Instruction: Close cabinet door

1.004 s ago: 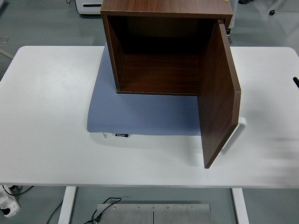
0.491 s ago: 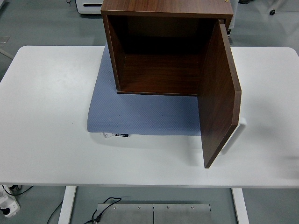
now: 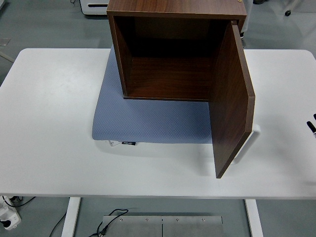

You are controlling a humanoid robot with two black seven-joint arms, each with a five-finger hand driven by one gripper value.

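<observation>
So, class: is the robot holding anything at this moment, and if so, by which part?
Nothing is held. Only the fingertips of the right hand show at the right edge, apart from the open cabinet door; no hand touches its white handle.

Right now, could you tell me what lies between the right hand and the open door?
Only bare table, in the head view: the right hand just shows at the right edge, apart from the door.
</observation>
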